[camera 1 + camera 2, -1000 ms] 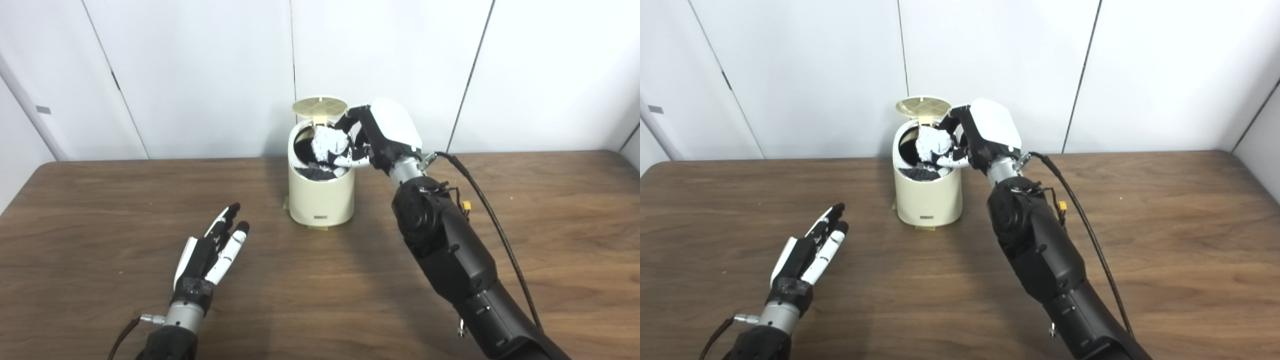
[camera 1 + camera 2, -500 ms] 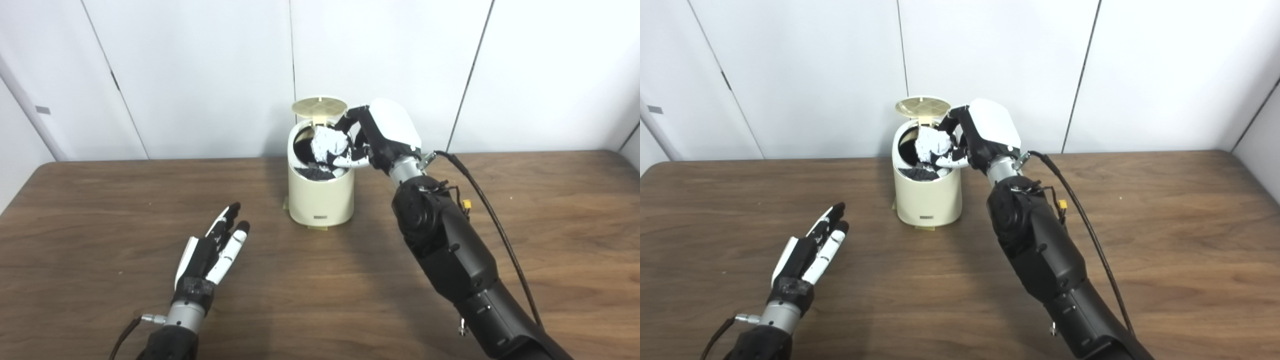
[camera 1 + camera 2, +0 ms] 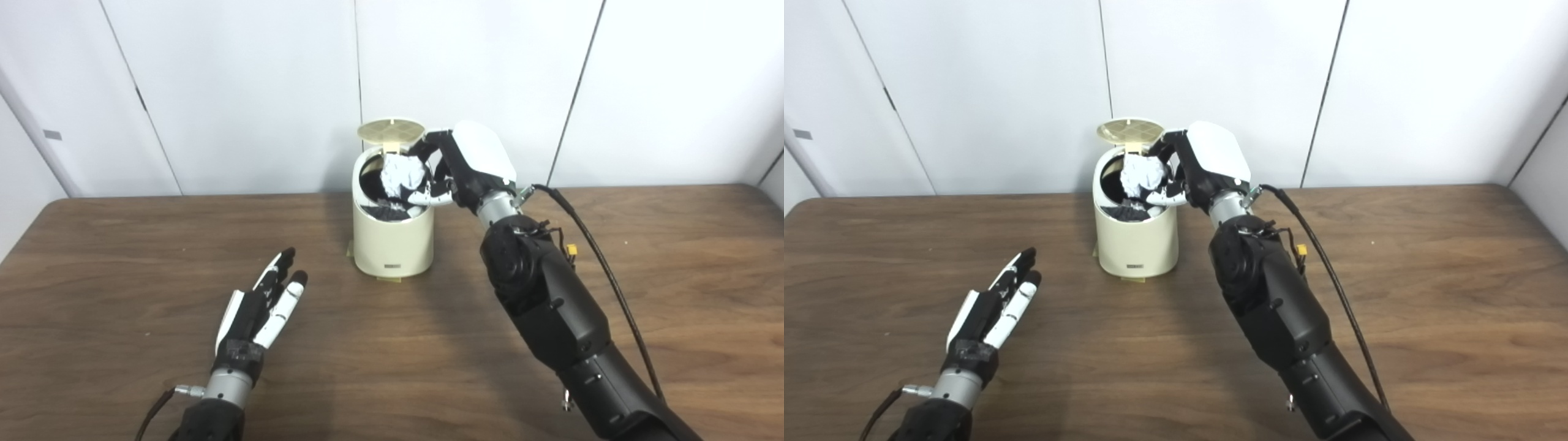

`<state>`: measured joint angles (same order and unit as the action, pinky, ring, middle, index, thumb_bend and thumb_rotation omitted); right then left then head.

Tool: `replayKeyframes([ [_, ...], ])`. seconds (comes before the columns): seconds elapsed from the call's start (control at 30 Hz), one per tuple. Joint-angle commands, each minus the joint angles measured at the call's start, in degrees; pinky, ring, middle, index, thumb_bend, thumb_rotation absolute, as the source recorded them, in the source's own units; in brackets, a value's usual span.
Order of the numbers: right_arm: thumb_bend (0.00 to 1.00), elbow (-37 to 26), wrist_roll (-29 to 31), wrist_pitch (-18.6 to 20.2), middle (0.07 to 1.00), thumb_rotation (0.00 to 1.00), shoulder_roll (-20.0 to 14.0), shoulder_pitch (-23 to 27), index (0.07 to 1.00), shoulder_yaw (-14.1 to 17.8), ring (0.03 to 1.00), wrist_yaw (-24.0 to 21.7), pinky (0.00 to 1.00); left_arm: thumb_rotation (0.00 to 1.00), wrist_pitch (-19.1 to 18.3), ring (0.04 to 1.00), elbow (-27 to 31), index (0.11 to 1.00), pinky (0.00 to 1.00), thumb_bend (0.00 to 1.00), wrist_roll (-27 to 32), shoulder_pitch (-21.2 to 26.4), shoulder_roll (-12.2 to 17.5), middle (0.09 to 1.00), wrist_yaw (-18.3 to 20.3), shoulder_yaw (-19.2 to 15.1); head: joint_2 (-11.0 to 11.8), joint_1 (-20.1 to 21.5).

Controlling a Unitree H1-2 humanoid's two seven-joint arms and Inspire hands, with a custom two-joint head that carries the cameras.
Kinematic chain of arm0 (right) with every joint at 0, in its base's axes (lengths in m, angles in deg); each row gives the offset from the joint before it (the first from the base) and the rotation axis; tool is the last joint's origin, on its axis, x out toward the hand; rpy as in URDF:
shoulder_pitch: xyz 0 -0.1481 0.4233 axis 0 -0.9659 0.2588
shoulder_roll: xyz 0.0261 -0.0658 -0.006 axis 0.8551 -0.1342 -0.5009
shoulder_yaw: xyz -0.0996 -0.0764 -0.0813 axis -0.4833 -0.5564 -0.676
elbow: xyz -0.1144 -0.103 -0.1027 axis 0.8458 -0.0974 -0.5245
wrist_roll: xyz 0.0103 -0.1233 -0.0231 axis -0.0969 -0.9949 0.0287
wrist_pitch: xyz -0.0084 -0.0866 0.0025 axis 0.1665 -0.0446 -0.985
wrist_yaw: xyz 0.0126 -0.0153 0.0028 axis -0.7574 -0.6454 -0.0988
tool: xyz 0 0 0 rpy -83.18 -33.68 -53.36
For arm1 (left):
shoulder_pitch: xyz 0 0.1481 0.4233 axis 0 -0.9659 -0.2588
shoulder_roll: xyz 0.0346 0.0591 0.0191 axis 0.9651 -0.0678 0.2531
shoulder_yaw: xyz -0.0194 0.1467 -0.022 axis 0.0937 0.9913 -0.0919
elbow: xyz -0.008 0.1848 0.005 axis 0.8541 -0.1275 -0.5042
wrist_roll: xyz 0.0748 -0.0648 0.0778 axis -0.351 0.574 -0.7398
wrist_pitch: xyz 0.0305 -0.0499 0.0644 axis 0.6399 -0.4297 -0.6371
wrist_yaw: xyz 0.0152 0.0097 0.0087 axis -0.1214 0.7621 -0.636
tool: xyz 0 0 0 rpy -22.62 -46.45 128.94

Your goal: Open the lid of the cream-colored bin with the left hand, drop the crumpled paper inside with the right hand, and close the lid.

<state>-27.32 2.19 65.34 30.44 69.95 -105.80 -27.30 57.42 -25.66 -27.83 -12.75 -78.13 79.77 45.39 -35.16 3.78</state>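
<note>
Wooden table [image 3: 122,257]: right hand [image 3: 456,168] clutches white crumpled paper [image 3: 403,174] over open bin [image 3: 392,239].

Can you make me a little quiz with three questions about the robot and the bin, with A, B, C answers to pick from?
1. Where is the crumpled white paper?
A. On the brown wooden table
B. Over the open mouth of the round cream-colored bin
C. In the left hand

2. What colour is the bin's inside?
A. Black
B. Red
C. Green

3. How is the bin's round lid?
A. Shut
B. Lying on the table
C. Standing open

Answers:
1 B: the right hand holds the paper above the bin's mouth.
2 A: a dark lining shows inside the rim.
3 C: the lid is tipped up at the back.
</note>
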Motion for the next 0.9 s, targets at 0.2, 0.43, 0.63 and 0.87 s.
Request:
replayKeyframes([
  [0.2,1.0,-1.12,0.14,-0.45,0.344,0.34,-0.45,2.56,0.738,-0.26,0.249,-0.74,0.14,0.73,1.83,1.0,0.33,0.999,1.0,0.57,0.43,1.75,-0.4,0.982,-0.59,-0.19,-0.11,0.11],
  [0.43,1.0,-1.38,0.35,-0.48,0.644,0.33,-0.73,2.5,0.741,-0.28,0.52,-0.98,0.37,0.73,1.98,1.0,0.21,0.991,1.0,0.57,0.51,1.85,-0.4,0.984,-0.55,-0.3,-0.26,0.19],
  [0.63,0.88,-1.76,0.7,-1.1,0.632,0.13,-0.74,2.22,0.665,0.0,0.544,0.21,0.47,0.74,1.7,1.0,0.47,0.996,1.0,0.57,0.01,1.85,-0.22,0.98,-0.64,-0.18,-0.34,0.3],
  [0.87,0.52,-1.94,1.96,-4.11,0.522,0.0,-0.11,1.22,0.509,1.09,0.389,4.22,0.39,0.73,1.56,1.0,0.48,0.998,1.0,0.57,0.42,1.89,-0.31,0.983,-0.42,-0.32,-0.38,0.39],
])
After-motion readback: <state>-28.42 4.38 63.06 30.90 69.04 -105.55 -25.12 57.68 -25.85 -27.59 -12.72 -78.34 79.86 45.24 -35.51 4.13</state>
